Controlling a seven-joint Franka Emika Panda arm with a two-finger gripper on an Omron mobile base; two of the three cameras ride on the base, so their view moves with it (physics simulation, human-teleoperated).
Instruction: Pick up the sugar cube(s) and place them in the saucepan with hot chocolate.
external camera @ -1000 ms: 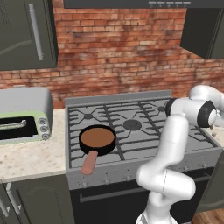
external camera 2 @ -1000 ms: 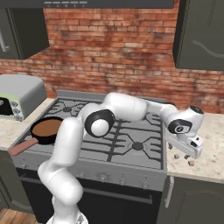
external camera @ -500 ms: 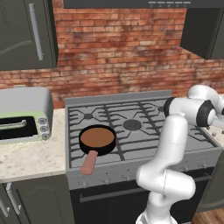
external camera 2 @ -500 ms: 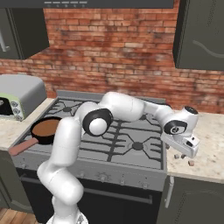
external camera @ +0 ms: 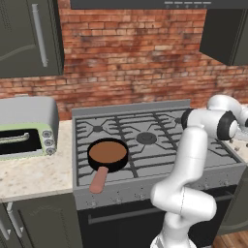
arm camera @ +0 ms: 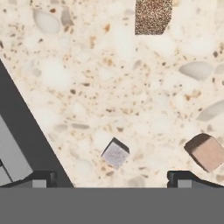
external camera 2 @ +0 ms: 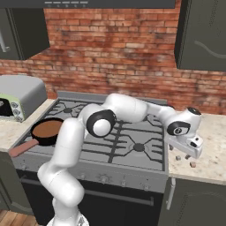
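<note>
Pincer (arm camera: 112, 178) spread wide above speckled table (arm camera: 131, 96); grey cube (arm camera: 115, 153) between fingertips, pink cube (arm camera: 206, 152) beside. Saucepan (external camera: 107, 154) on stove (external camera: 145, 145).

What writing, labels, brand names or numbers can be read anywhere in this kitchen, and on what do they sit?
None: no readable text in any view.
Toaster oven: three knobs, no legible marks.
Stove: front knobs bare, no brand.
Range hood: small light marks along its edge, too small to read.
Saucepan with hot chocolate, three cubes on the speckled counter: unmarked.
</note>
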